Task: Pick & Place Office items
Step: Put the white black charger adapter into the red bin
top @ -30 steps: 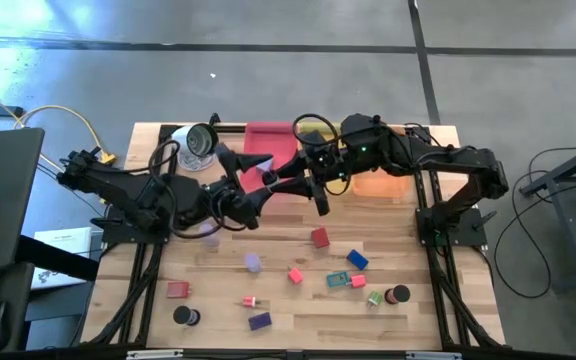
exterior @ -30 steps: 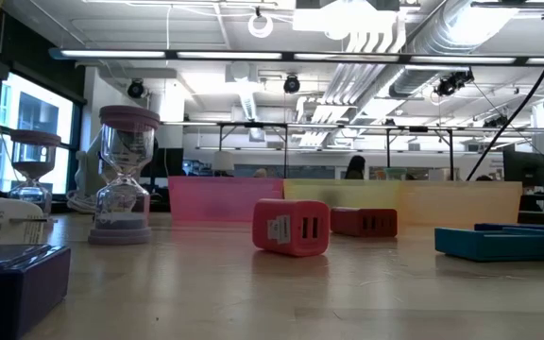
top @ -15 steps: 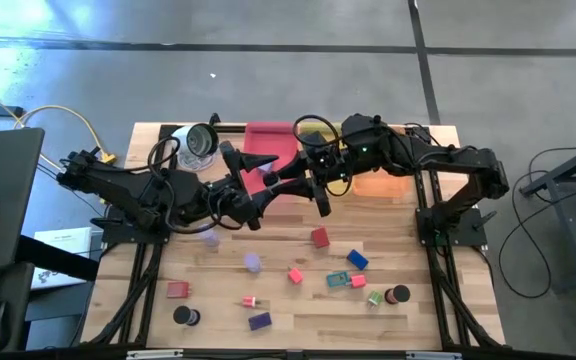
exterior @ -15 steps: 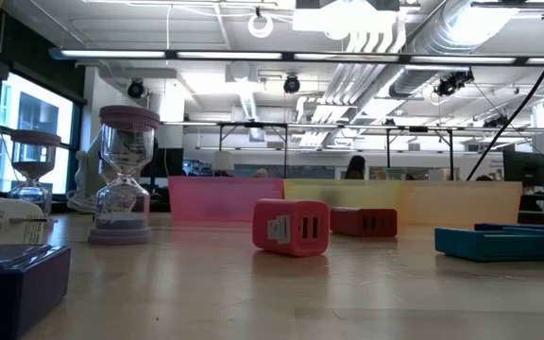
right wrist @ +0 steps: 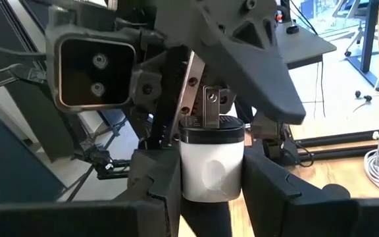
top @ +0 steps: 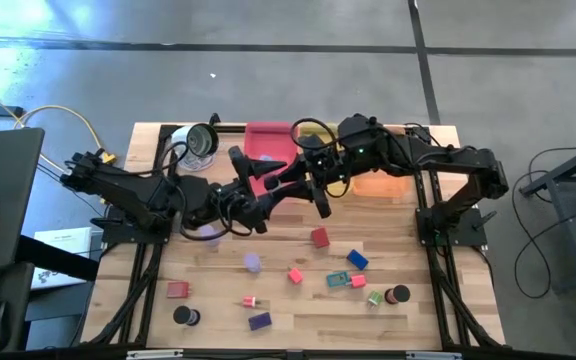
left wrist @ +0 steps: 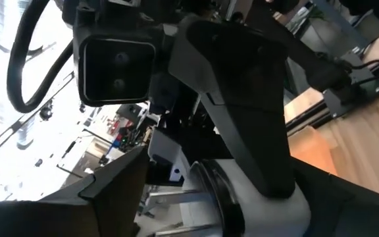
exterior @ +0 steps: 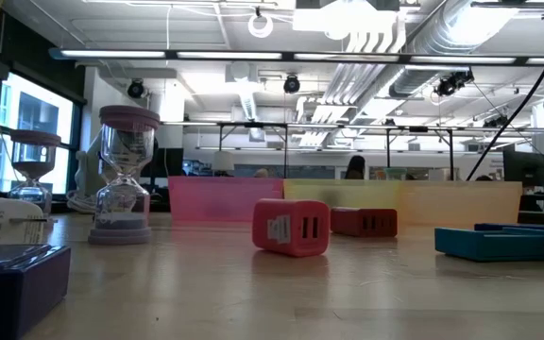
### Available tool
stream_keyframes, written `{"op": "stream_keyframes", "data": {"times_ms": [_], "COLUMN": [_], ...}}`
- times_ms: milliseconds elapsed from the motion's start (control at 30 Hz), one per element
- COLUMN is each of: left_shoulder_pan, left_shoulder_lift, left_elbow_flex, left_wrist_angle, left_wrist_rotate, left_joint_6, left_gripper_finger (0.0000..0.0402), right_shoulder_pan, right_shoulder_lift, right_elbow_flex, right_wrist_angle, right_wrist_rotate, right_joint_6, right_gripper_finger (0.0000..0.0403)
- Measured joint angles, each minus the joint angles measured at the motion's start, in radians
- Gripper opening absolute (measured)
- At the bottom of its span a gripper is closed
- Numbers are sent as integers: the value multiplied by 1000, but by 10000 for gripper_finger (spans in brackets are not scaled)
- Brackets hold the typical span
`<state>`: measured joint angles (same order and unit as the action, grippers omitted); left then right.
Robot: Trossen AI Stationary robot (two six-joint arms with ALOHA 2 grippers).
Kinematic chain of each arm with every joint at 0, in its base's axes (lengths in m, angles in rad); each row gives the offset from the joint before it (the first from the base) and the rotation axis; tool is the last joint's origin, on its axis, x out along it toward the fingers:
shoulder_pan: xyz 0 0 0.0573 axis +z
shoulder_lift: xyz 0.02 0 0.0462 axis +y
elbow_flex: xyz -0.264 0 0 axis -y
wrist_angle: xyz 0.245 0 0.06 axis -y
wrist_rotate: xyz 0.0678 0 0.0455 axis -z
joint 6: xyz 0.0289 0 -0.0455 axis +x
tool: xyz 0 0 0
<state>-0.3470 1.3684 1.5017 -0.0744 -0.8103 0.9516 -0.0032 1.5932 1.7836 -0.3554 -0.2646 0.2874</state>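
My two grippers meet above the table's middle, in front of the trays. My right gripper [top: 290,190] [right wrist: 210,181] is shut on a white plug adapter [right wrist: 212,158] with metal prongs [right wrist: 210,108]. My left gripper [top: 255,195] faces it, open, its fingers [right wrist: 258,46] standing on either side of the adapter. The other office items lie on the near half of the table: a red block [top: 319,237], a blue block [top: 357,260], a lavender cylinder [top: 253,262], a purple block [top: 259,321] and black discs [top: 184,316]. Neither gripper shows in the low view. My right gripper pinches the white adapter's body [right wrist: 196,174] between its two fingers, one on each flat side. The adapter is lifted clear of the table, its prongs pointing up. My left gripper: I cannot tell whether its fingers touch the adapter.
Pink [top: 266,148], yellow [top: 313,128] and orange [top: 378,186] trays line the far edge, with a round silver-and-white object [top: 198,141] to their left. The low view shows an hourglass [exterior: 124,175], a red adapter [exterior: 291,227] and a teal piece [exterior: 499,241].
My left gripper has moved toward the table's right and slightly toward the near edge, closing in on my right gripper and the adapter. My right gripper has kept its place.
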Motion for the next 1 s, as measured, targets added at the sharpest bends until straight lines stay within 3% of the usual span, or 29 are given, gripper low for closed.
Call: {"op": "stream_keyframes", "data": {"times_ms": [300, 433, 567, 800, 1000], "left_shoulder_pan": [-12, -15, -16, -16, -16], "left_shoulder_lift": [4, 5, 5, 5, 1], "left_elbow_flex": [0, 0, 0, 0, 3], "left_wrist_angle": [14, 14, 18, 18, 31], "left_wrist_rotate": [-84, -99, -116, -144, -254], "left_joint_6": [32, 43, 50, 46, 1], "left_gripper_finger": [249, 235, 233, 234, 233], "right_shoulder_pan": [-1, 0, 0, 0, -15], "right_shoulder_lift": [0, 0, 0, 0, -49], "right_elbow_flex": [1, 1, 1, 1, -2], "right_wrist_angle": [-19, -32, -45, -53, -128], "right_wrist_rotate": [10, 43, 49, 58, 227], "right_joint_6": [3, 3, 4, -13, -75], "right_gripper_finger": [112, 134, 152, 147, 158]}}
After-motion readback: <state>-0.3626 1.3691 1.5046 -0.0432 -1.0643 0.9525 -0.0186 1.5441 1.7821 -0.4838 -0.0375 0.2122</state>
